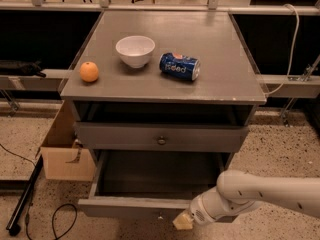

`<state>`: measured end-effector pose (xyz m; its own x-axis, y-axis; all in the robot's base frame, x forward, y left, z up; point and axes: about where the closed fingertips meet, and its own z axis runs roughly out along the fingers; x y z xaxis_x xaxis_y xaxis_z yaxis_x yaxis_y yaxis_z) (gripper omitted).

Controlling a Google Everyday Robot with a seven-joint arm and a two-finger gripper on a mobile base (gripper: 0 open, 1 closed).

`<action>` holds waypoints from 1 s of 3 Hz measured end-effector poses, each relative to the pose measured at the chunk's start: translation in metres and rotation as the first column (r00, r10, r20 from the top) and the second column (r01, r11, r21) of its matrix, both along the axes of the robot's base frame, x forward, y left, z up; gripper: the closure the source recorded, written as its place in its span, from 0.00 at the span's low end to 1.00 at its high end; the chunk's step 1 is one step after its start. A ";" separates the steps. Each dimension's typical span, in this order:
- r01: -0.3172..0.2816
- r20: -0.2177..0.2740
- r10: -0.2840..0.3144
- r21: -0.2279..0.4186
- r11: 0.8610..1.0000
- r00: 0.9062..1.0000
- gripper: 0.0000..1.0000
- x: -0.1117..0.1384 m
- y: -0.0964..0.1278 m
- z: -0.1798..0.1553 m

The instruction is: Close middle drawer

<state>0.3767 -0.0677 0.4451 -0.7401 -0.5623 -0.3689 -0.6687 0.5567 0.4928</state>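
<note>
The middle drawer [131, 207] is pulled far out of the grey cabinet, and I look down into its dark, empty inside. Its small knob [160, 216] shows at the lower edge of the front. My gripper [183, 222] is low at the bottom of the view, against the right part of that drawer's front, on the end of my white arm [260, 194], which comes in from the right. The top drawer [125, 135] above has a dark knob [161, 140] and stands slightly out. The lowest drawer is hidden.
On the cabinet top [220, 49] are an orange [89, 71], a white bowl [135, 50] and a blue soda can [180, 66] lying on its side. A cardboard box [62, 151] stands left of the cabinet. A black pole [25, 199] and cable [55, 216] lie on the floor.
</note>
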 end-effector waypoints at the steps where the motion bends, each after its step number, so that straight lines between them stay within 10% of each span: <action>1: 0.025 -0.025 -0.025 0.010 1.000 0.999 1.00 0.017 -0.001 -0.027; 3: 0.042 -0.029 -0.042 0.009 0.999 0.999 0.81 0.023 -0.005 -0.038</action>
